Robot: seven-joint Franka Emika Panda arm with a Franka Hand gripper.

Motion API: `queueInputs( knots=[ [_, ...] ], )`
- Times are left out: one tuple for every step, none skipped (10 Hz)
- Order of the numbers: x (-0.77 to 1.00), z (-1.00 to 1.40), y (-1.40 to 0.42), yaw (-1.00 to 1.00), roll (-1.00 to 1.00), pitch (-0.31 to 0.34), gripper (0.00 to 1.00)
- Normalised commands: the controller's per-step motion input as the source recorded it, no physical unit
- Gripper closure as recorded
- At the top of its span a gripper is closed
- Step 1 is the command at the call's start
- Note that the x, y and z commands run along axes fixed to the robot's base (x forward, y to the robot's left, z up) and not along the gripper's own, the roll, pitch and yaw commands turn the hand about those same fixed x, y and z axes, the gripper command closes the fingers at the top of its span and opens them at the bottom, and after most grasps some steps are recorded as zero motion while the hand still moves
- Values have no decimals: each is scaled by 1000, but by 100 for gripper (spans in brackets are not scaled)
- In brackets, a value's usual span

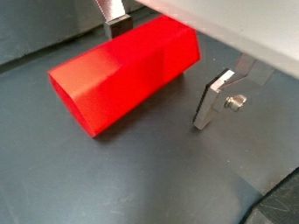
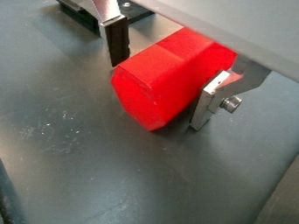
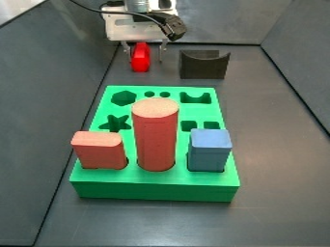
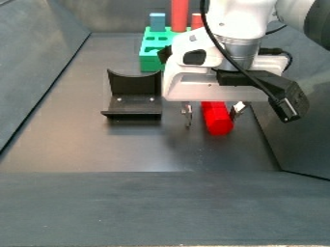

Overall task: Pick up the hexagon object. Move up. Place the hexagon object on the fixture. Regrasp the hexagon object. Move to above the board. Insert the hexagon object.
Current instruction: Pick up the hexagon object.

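The hexagon object (image 1: 122,74) is a bright red prism lying on its side on the dark floor; it also shows in a wrist view (image 2: 163,79) and in both side views (image 3: 139,59) (image 4: 219,119). My gripper (image 1: 163,61) (image 2: 163,72) is low over it and open, one finger (image 1: 117,24) on each side, with a gap showing at the finger (image 1: 212,103). In both side views the gripper (image 3: 138,42) (image 4: 213,114) straddles the peg. The fixture (image 3: 203,64) (image 4: 130,96) stands beside it. The green board (image 3: 154,189) (image 4: 153,45) lies apart.
On the board stand a tall salmon cylinder (image 3: 154,133), a low salmon block (image 3: 98,150) and a blue block (image 3: 210,150). Dark walls (image 3: 65,68) enclose the floor on both sides.
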Motion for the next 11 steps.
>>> queueInputs(
  knots=[
    [0,0,0,0,0,0,100],
    [0,0,0,0,0,0,100],
    [0,0,0,0,0,0,100],
    [0,0,0,0,0,0,100],
    [0,0,0,0,0,0,100],
    [0,0,0,0,0,0,100],
    [0,0,0,0,0,0,100],
    [0,0,0,0,0,0,100],
    [0,0,0,0,0,0,100],
    [0,0,0,0,0,0,100],
    [0,0,0,0,0,0,100]
  ],
)
